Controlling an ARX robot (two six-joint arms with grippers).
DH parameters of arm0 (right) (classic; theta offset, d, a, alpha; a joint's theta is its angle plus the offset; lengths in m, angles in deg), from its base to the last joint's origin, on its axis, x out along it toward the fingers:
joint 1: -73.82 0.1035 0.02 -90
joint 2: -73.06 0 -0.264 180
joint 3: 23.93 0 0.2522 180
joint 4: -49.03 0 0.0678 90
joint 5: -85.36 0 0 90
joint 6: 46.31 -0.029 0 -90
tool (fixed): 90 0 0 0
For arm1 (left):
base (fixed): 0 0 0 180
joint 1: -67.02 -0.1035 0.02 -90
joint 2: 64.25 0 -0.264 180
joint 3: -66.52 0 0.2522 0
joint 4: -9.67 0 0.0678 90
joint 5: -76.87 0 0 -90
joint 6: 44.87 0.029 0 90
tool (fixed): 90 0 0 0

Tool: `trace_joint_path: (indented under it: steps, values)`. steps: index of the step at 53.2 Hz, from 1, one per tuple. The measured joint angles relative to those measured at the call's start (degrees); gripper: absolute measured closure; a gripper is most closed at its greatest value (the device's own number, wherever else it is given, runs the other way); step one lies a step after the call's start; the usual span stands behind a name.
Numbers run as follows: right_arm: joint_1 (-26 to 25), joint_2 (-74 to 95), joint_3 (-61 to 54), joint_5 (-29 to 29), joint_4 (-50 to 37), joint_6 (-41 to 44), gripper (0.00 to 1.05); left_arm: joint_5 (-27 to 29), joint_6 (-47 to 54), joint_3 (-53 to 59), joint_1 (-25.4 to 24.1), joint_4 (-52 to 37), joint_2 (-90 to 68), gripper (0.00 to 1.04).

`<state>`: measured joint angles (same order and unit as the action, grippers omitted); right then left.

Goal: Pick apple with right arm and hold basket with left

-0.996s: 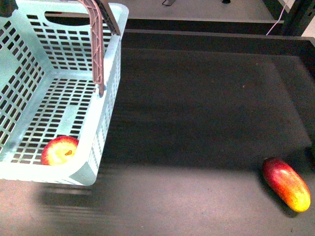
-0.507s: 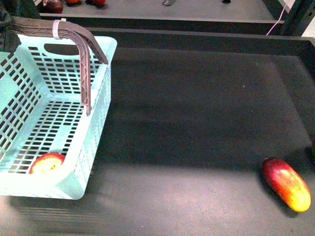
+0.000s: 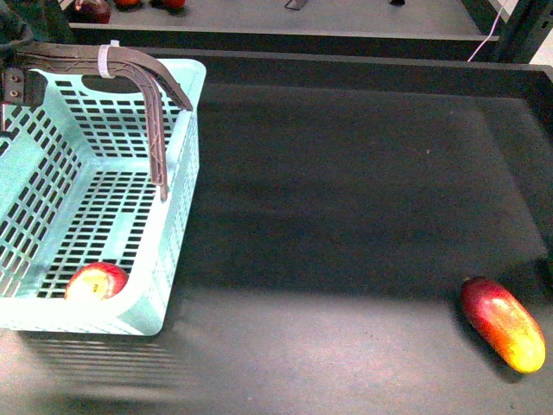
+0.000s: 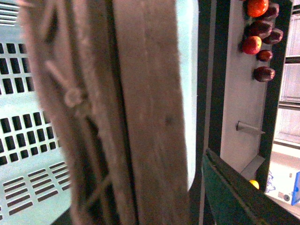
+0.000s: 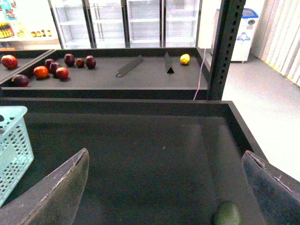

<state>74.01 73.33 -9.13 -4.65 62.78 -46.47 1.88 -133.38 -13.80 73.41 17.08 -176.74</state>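
One apple [image 3: 97, 282] lies at 7 o'clock inside the turquoise basket [image 3: 177, 225], whose brown handles [image 3: 138, 67] the left gripper [image 3: 13, 82] probably clamps to steady it, while the right gripper [image 5: 164, 187] waits with jaws wide apart.

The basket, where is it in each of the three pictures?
Front view: the basket fills the left side, its brown handles raised.
Left wrist view: its turquoise slotted wall shows behind the handles, seen very close.
Right wrist view: only a corner shows at the left edge.
Shared landmark: the turquoise slotted wall.
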Motion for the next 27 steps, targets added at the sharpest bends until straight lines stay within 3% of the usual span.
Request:
trace_joint_path:
  steps: [17,27]
  values:
    - [0.0,0.0,0.0,0.0,0.0,0.0,0.09,4.7,-5.6,6.4,3.2,7.1,15.6,0.05]
    - [0.0,0.0,0.0,0.0,0.0,0.0,0.09,10.1,-7.4,8.8,6.1,17.8,26.7,0.07]
